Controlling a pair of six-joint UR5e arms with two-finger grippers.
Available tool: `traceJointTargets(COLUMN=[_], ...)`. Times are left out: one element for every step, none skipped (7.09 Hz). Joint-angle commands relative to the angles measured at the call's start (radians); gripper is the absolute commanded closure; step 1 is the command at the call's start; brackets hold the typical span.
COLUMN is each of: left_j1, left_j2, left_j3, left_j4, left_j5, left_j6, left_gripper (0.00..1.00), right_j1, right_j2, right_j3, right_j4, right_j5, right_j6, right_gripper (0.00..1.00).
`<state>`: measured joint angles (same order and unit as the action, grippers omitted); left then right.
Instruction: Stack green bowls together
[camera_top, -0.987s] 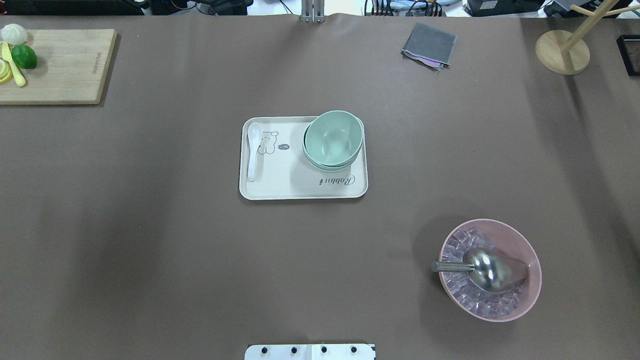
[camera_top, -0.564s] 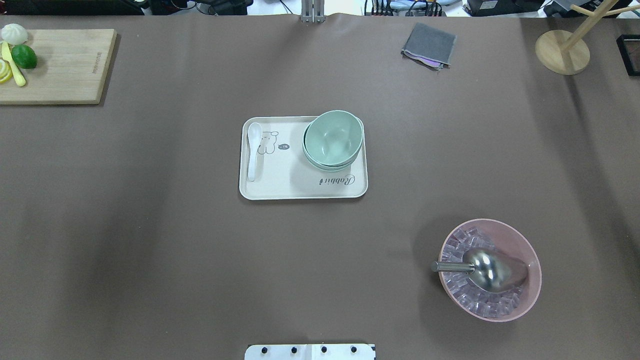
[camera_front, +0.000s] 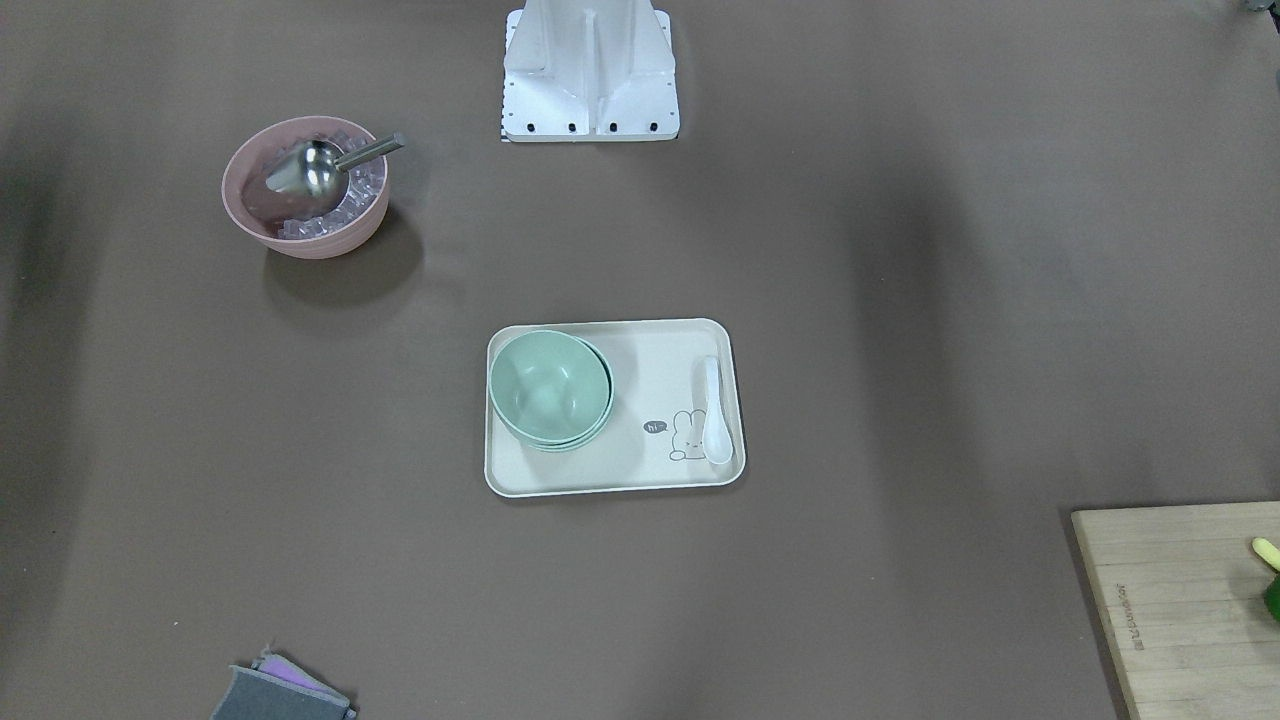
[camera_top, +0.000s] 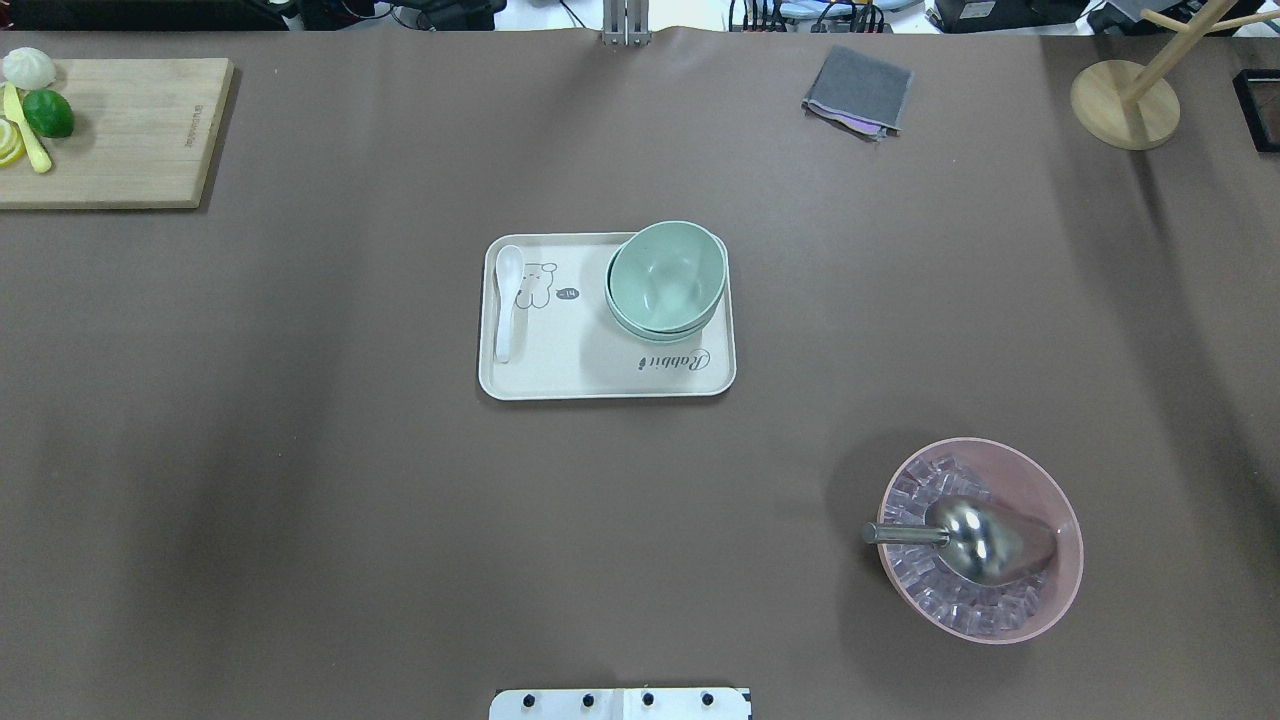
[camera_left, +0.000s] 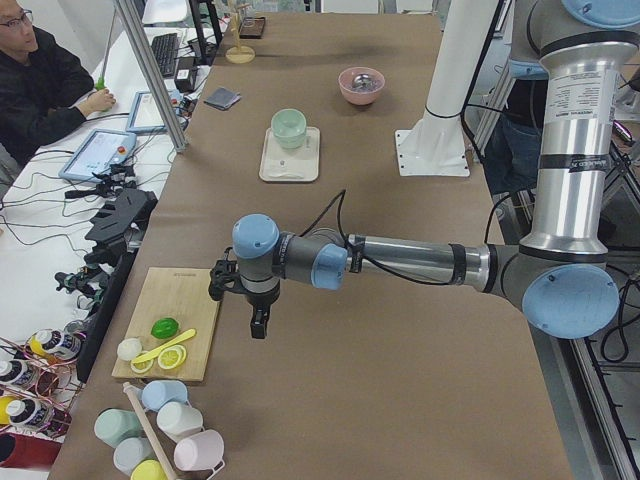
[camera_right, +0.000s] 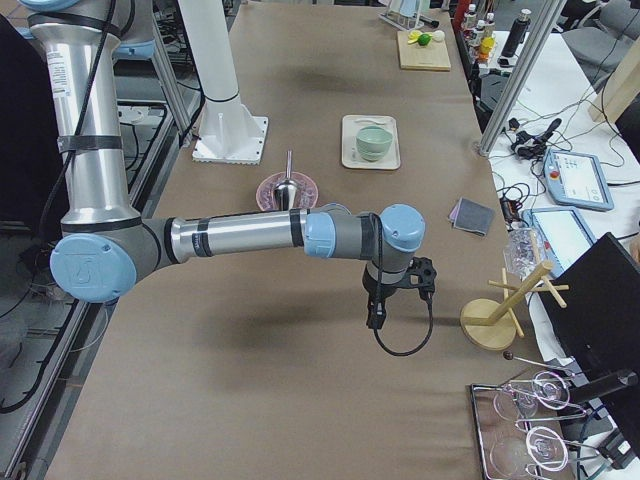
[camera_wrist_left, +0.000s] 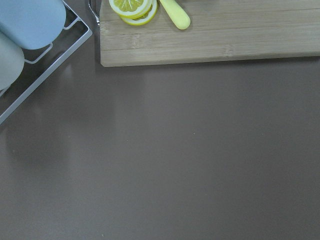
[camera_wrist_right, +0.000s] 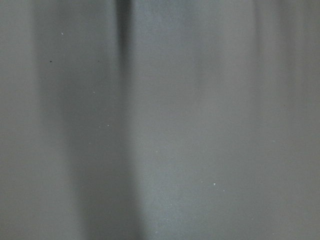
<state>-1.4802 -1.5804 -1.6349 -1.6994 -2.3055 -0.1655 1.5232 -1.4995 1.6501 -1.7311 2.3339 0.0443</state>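
Overhead exterior, item 1: what is it, and where? (first clerk asking)

Second clerk: Pale mint-green round plastic bowls (camera_top: 665, 278), nested as one stack. They stand in the far right corner of the cream rectangular rabbit-print tray (camera_top: 560, 370) at mid-worktop. A white glossy spoon (camera_top: 505, 300) lies along the tray's left edge, apart from them. Lower rims peek out on the near-left side, but the count is hard to read.

First clerk: Heading and long axis?

Second clerk: Mouths up. They are round, so there is no long axis. The top bowl sits a little off-centre toward the far right and may be slightly tilted. The tray's long side runs left to right.

First clerk: Tools?

Second clerk: The left tool (camera_left: 259, 328) hangs over bare worktop just beside the pale bamboo chopping board (camera_left: 175, 300). The right tool (camera_right: 377, 320) hangs near the wooden peg stand (camera_right: 492, 325). Both are well apart from the tray. Only the side cameras show them, so I cannot tell whether either is spread or pressed together.

First clerk: Step in hand?

Second clerk: Stacking reads as complete, and only retiring the arms remains. To do that well, keep both arms out at the ends and make no sweep over the tray. A light stack beside the lip would likely tip at a nudge. If the top bowl needs reseating, press straight down at its centre rather than pinching one rim.
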Motion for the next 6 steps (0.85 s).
traceJointTargets(left_j1=[-0.040, -0.048, -0.048, -0.048, -0.048, -0.048], left_j2=[-0.003, 0.002, 0.002, 0.000, 0.000, 0.000], left_j3=[-0.013, -0.025, -0.025, -0.025, -0.026, -0.032], left_j4=[0.004, 0.007, 0.007, 0.007, 0.009, 0.009], left_j5=[-0.005, -0.005, -0.005, -0.003, -0.002, -0.002], left_j6=[0.003, 0.003, 0.001, 0.001, 0.001, 0.001], left_gripper=[0.02, 0.02, 0.02, 0.02, 0.02, 0.02], right_j1=[0.002, 0.002, 0.002, 0.002, 0.002, 0.003], right_j2=[-0.002, -0.005, -0.005, -0.004, -0.005, -0.010], right_j3=[0.011, 0.022, 0.025, 0.025, 0.027, 0.033], right_j4=[0.001, -0.001, -0.001, -0.001, -0.001, -0.001], right_j5=[0.010, 0.011, 0.012, 0.012, 0.016, 0.025], right_j6=[0.002, 0.002, 0.003, 0.002, 0.002, 0.002], right_gripper=[0.00, 0.00, 0.00, 0.00, 0.00, 0.00])
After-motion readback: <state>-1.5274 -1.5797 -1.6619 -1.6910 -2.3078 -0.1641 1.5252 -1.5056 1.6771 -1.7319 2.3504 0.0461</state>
